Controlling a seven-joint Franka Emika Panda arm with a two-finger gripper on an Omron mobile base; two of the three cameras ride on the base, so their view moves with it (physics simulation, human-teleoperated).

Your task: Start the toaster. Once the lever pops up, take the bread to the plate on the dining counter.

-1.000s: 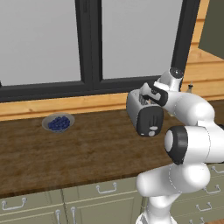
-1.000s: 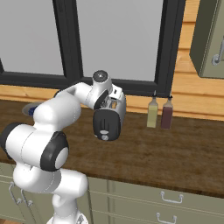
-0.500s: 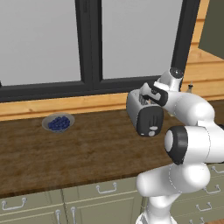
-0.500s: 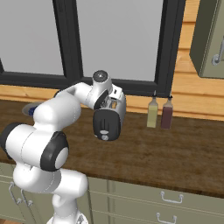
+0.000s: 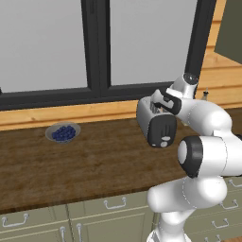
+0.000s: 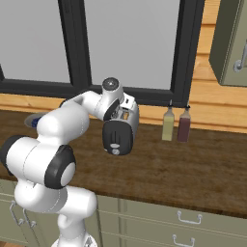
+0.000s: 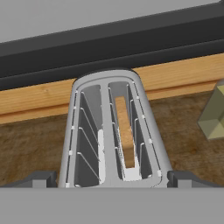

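The silver-grey toaster [image 5: 156, 124] [image 6: 119, 134] stands on the wood counter below the window, dark front panel toward me. My gripper [image 7: 113, 179] hovers just above its top, open, one fingertip [image 7: 40, 179] on each side of the toaster body and nothing held. In the hand view I look down into both slots. The bread [image 7: 124, 131], a tan slice seen edge-on, sits low in the right slot; the left slot is empty. The plate and the dining counter are out of view.
A grey bowl of blueberries [image 5: 63, 132] sits on the counter to the left. Two bottles [image 6: 168, 124] [image 6: 183, 125] stand right of the toaster by the wooden sill. Green drawers [image 5: 113, 208] run under the counter top.
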